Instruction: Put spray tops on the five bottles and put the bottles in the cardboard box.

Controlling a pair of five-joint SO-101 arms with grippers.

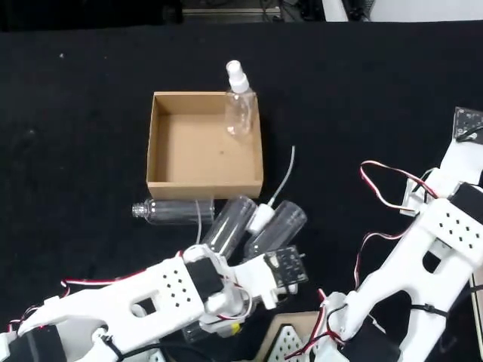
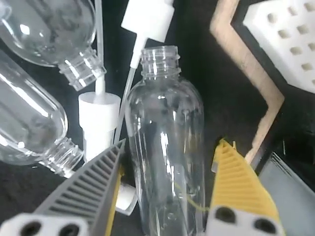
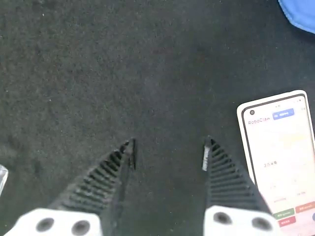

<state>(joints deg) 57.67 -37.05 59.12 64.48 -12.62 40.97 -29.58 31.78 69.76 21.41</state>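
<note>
An open cardboard box [image 1: 159, 143] sits mid-table. One bottle with a white spray top [image 1: 238, 102] stands at its far right corner. In front of the box lie three uncapped clear bottles [image 1: 172, 211] [image 1: 229, 222] [image 1: 275, 226], with a loose spray top [image 1: 260, 219] between two of them. My left gripper [image 2: 171, 143] is open, its grey finger [image 2: 93, 182] and yellow finger straddling another uncapped bottle [image 2: 165, 113] lying on the cloth. Two spray tops [image 2: 101, 123] [image 2: 147, 19] lie beside it. My right gripper [image 3: 169, 150] hangs open over bare black cloth.
A phone [image 3: 280, 162] lies on the cloth beside the right gripper, and something blue [image 3: 300, 12] sits farther off. A tan board [image 2: 246, 64] with a white perforated block [image 2: 290, 39] lies near the front edge. The right arm [image 1: 423, 249] stands at the table's right side.
</note>
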